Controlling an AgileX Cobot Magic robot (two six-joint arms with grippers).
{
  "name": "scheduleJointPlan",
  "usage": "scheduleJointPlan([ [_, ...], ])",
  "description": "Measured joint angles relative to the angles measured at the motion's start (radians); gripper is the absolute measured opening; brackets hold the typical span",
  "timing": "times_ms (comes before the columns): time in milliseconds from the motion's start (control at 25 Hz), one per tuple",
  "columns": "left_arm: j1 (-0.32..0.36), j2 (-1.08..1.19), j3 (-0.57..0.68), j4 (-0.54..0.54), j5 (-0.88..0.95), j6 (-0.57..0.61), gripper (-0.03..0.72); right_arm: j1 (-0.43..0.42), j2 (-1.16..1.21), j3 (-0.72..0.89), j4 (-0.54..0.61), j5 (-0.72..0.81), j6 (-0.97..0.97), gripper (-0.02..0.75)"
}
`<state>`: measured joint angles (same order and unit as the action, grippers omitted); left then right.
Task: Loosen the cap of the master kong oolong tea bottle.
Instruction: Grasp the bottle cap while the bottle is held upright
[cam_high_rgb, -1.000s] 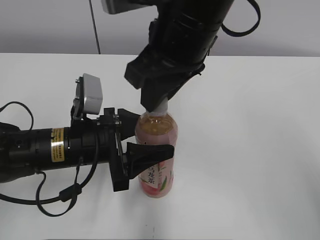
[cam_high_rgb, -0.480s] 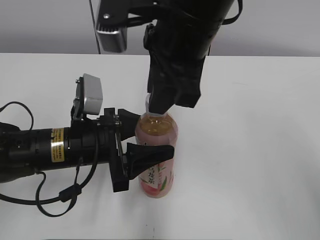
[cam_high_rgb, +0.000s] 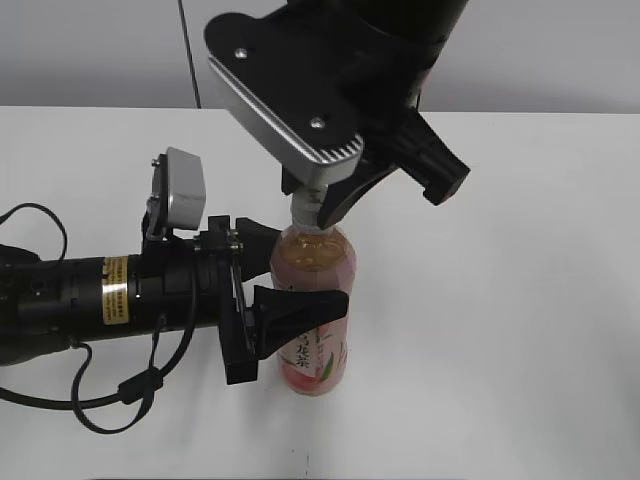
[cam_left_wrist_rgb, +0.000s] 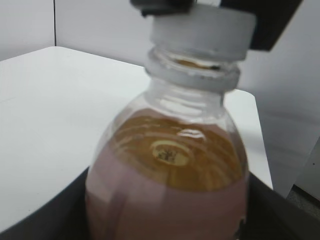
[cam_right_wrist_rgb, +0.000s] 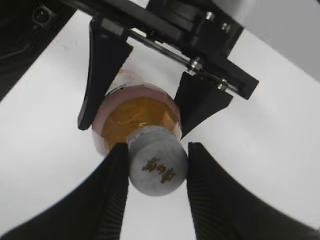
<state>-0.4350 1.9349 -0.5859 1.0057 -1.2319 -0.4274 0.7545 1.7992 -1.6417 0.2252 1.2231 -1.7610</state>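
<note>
White cap (cam_right_wrist_rgb: 157, 168): it sits on the neck of the bottle, with dark characters on its top, and the 2 black fingers (cam_right_wrist_rgb: 114, 190) of the right gripper (cam_right_wrist_rgb: 156, 186) press against its sides.
Master kong oolong tea bottle (cam_high_rgb: 312, 300): it stands upright on the white table (cam_high_rgb: 500, 300), near the front middle, and it holds pale amber tea.
Left gripper (cam_high_rgb: 285, 285): it comes from the left side and lies level; its 2 jaws are closed around the body of the bottle.
Right gripper: it comes down from above and it is clamped on the cap.
Left wrist view: the cap (cam_left_wrist_rgb: 202, 27) and the bottle shoulder (cam_left_wrist_rgb: 170, 165) fill the view; it is blurred.
</note>
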Motion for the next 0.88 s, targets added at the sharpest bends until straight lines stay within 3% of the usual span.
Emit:
scheduleJointPlan([
  [320, 0.0, 0.0, 0.0, 0.001, 0.0, 0.001, 0.465, -0.002, 0.0, 0.0, 0.02, 0.002, -0.402, 0.273],
  [560, 0.0, 0.0, 0.0, 0.003, 0.0, 0.001, 0.465, -0.003, 0.0, 0.0, 0.023, 0.003, -0.332, 0.279],
  [880, 0.0, 0.0, 0.0, 0.003, -0.001, -0.002, 0.465, 0.0, 0.0, 0.0, 0.043, 0.0, -0.118, 0.379],
])
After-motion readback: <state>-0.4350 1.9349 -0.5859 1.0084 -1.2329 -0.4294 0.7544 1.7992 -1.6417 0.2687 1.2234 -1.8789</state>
